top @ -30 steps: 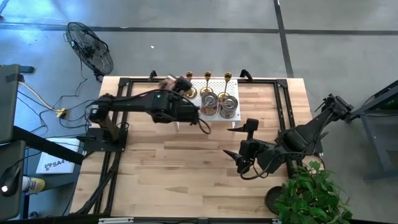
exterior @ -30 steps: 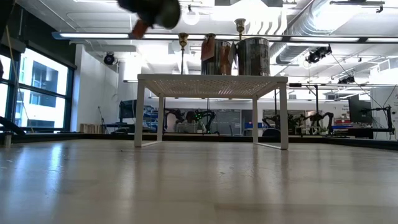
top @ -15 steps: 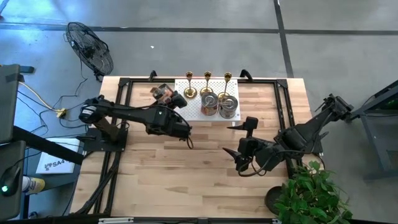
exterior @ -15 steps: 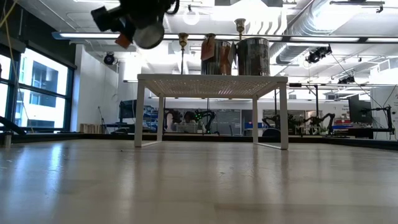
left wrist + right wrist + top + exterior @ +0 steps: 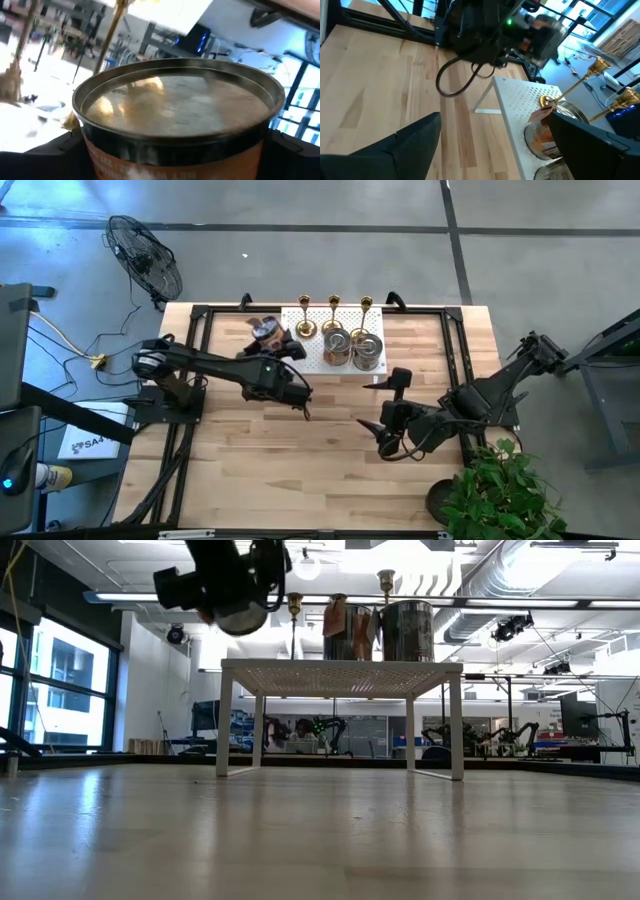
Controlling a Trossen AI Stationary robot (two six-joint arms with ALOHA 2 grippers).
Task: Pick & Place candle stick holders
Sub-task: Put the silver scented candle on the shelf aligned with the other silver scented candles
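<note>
A white perforated rack (image 5: 308,354) stands at the table's far middle. Three gold candle stick holders (image 5: 334,310) stand on its far edge by their round bases, and two squat silvery ones (image 5: 368,352) stand nearer. My left gripper (image 5: 270,340) is shut on a third squat silvery holder (image 5: 266,331) with an orange label, in the air just left of the rack (image 5: 340,675). My right gripper (image 5: 385,412) stands open above the wood, near right of the rack, with nothing between its fingers. My left gripper pinches the squat holder by its round side wall (image 5: 100,155), one finger (image 5: 55,152) on each side. The fingers come roughly level from the table's near side. The holder (image 5: 240,612) hangs tilted, clear of the table and the rack.
Black frame rails (image 5: 195,380) run along the table's left, far and right sides. A fan (image 5: 145,260) stands off the far left corner and a plant (image 5: 500,495) at the near right. Bare wood (image 5: 290,460) fills the near half.
My left gripper has carried the squat holder from the rack's far left corner toward the table's left and down, rolling its wrist on the way, so the holder has turned with it. It stays clear of table and rack.
</note>
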